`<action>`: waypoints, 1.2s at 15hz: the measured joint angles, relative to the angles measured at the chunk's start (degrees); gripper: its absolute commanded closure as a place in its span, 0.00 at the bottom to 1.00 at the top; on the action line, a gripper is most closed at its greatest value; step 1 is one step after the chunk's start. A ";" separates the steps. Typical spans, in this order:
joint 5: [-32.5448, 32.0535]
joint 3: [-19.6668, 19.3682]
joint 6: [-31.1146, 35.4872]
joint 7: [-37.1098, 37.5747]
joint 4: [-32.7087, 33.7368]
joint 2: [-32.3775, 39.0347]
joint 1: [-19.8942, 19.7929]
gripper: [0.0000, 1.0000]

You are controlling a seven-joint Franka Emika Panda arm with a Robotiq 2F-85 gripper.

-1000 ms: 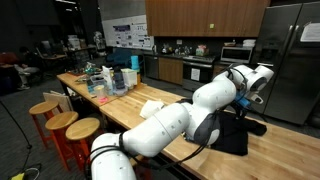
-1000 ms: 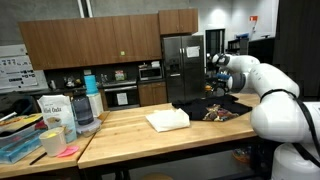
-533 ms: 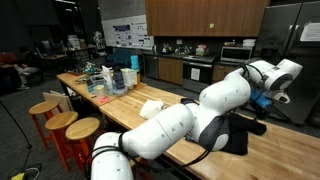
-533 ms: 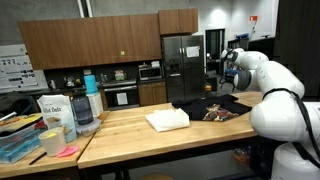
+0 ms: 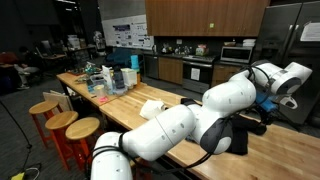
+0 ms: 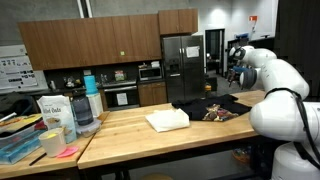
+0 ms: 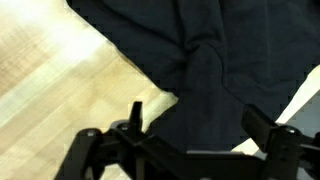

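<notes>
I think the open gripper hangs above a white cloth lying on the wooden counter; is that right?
Not quite. The wrist view shows the open gripper above a black cloth, not a white one; it does lie on the wooden counter.

We see a black cloth (image 7: pixel 220 70), printed in one area, lying on a pale wood table (image 7: pixel 50 70) with fine straight grain. The gripper (image 7: pixel 197 125) above it is black too, while the arm (image 5: pixel 170 125) is glossy white. In an exterior view a folded towel (image 6: pixel 167 120) is white and a small note (image 6: pixel 68 151) pink. The stools (image 5: pixel 62 120) have light wooden seats on red legs. The cabinets (image 6: pixel 90 40) are warm brown.
</notes>
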 measured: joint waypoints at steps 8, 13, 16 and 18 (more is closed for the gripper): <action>0.18 0.11 -0.03 5.91 -0.22 3.49 1.97 0.00; 0.36 0.08 4.29 13.66 -0.15 4.96 1.67 0.00; 0.36 -0.06 7.62 17.89 -0.15 5.56 1.68 0.00; 0.35 -0.20 8.83 19.99 -0.16 5.91 1.87 0.00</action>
